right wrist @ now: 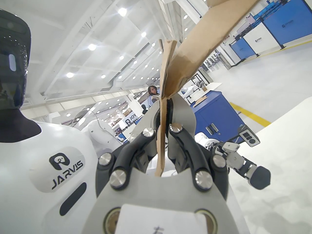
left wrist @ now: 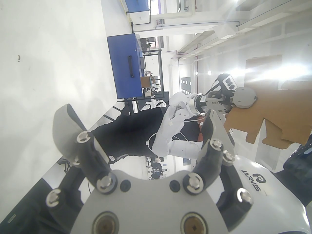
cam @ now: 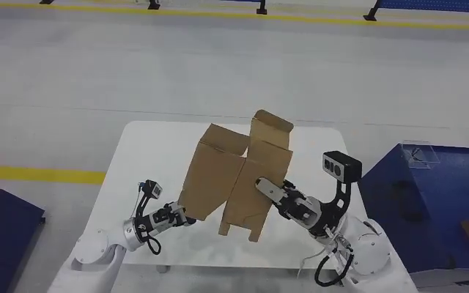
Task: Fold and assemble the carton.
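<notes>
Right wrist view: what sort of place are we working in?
Likely a factory or warehouse hall: a high ceiling with rows of lights, blue cabinets, and a yellow line painted on the floor.

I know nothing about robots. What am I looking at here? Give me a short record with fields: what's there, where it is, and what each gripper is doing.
Object: brown cardboard carton, partly opened, flaps loose, held up and tilted
Surface: white table, under the carton
Right gripper: shut on a lower edge of the carton
Left gripper: open, nothing between its fingers, near the carton's lower corner
Assembly: not yet finished
</notes>
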You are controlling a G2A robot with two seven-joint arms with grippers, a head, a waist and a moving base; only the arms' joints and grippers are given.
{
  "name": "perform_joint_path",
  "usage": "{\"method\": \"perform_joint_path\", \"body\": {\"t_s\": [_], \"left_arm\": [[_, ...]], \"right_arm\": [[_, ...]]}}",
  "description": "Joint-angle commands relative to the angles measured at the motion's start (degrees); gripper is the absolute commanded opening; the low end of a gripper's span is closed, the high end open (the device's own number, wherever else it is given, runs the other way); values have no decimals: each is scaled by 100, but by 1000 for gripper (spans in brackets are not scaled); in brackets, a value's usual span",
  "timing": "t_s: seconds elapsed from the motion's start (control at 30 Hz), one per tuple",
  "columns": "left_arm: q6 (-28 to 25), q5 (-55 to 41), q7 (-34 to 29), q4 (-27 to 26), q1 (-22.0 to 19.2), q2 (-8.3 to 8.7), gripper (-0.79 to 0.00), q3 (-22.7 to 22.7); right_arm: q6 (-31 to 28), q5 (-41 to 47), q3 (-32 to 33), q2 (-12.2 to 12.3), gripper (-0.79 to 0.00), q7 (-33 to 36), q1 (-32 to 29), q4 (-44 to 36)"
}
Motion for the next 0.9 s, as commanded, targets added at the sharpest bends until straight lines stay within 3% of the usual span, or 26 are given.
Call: {"method": "perform_joint_path", "body": {"t_s": [0.0, 0.07, 0.13, 0.23, 0.37, 0.47, 0.6, 0.73, 0.83, 0.87], "left_arm": [[0, 0, 0, 0, 0, 0, 0, 0], [0, 0, 0, 0, 0, 0, 0, 0], [0, 0, 0, 0, 0, 0, 0, 0], [0, 0, 0, 0, 0, 0, 0, 0], [0, 0, 0, 0, 0, 0, 0, 0], [0, 0, 0, 0, 0, 0, 0, 0], [0, 0, 0, 0, 0, 0, 0, 0], [0, 0, 0, 0, 0, 0, 0, 0], [0, 0, 0, 0, 0, 0, 0, 0], [0, 0, 0, 0, 0, 0, 0, 0]], "right_arm": [[12, 18, 3, -2, -785, -37, 0, -14], [205, 497, -159, -24, -785, -189, -92, -171], [663, 1896, -379, -55, -785, -316, -216, -411], [1480, 4455, -523, -105, -785, -497, -327, -728], [3083, 7880, -529, -147, -785, -759, -475, -890], [4030, 10150, -445, -168, -785, -1387, -570, -815], [5079, 12428, -470, -162, -785, -2418, -603, -700], [5093, 13304, -263, -159, -785, -2870, -533, -532], [4918, 12358, -13, -159, -785, -2582, -387, -544], [4818, 11530, 122, -150, -785, -2343, -317, -606]]}}
